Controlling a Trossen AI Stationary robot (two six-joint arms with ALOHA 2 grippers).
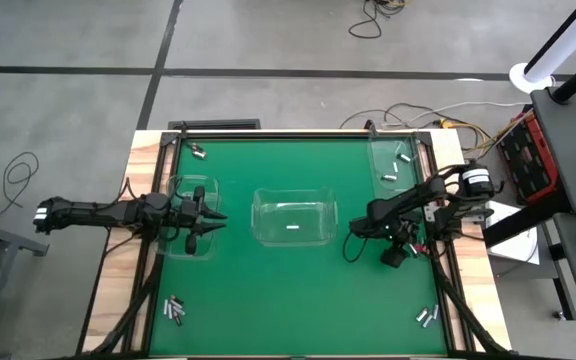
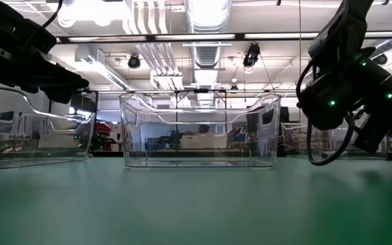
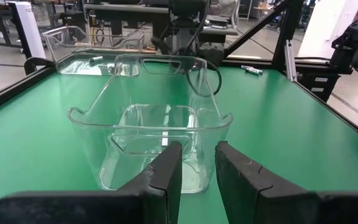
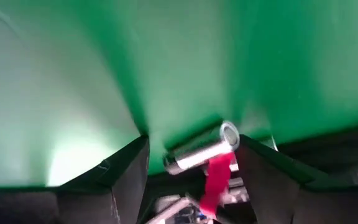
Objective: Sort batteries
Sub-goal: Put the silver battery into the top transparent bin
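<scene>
The right claw (image 4: 191, 158) is open around a silvery battery (image 4: 201, 152), beside a small red object (image 4: 215, 180), and hovering over the green surface (image 1: 288, 290) right of the middle clear bin (image 1: 294, 220). The left claw (image 1: 208, 217) is waiting spread over the left bin (image 1: 176, 245). Judging from this, the grip should be made firm and the battery carried level above the proper bin's rim before releasing.
</scene>
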